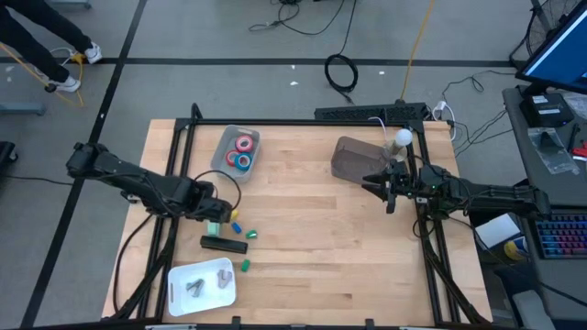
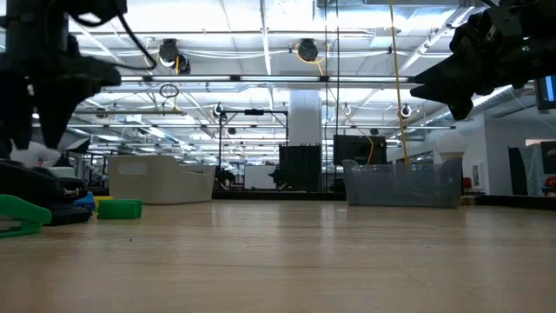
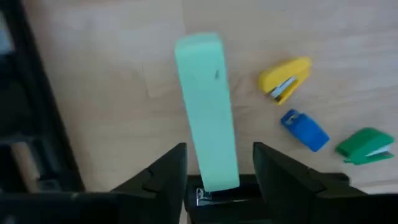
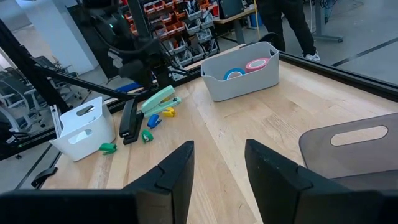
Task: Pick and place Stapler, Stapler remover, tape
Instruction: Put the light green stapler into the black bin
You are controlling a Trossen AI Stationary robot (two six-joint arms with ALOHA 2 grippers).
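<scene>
A pale green stapler (image 3: 208,106) lies on the table; it also shows in the right wrist view (image 4: 158,99) and the high view (image 1: 214,228). My left gripper (image 3: 217,149) is open, with one finger on either side of the stapler's near end and a gap showing on both sides. A black stapler (image 1: 225,244) lies close by, toward the near edge. Red tape (image 1: 245,143) and blue tape (image 1: 241,162) rolls lie in a grey bin (image 1: 223,156) at the far left. My right gripper (image 1: 374,183) hangs open above the table's right part, beside a dark bin (image 1: 351,158).
Small yellow (image 3: 285,78), blue (image 3: 305,129) and green (image 3: 365,146) bits lie to the right of the pale stapler. A white bin (image 1: 183,275) at the near left edge holds two small grey things (image 1: 195,287). Bare wood spreads across the table's middle (image 1: 312,238).
</scene>
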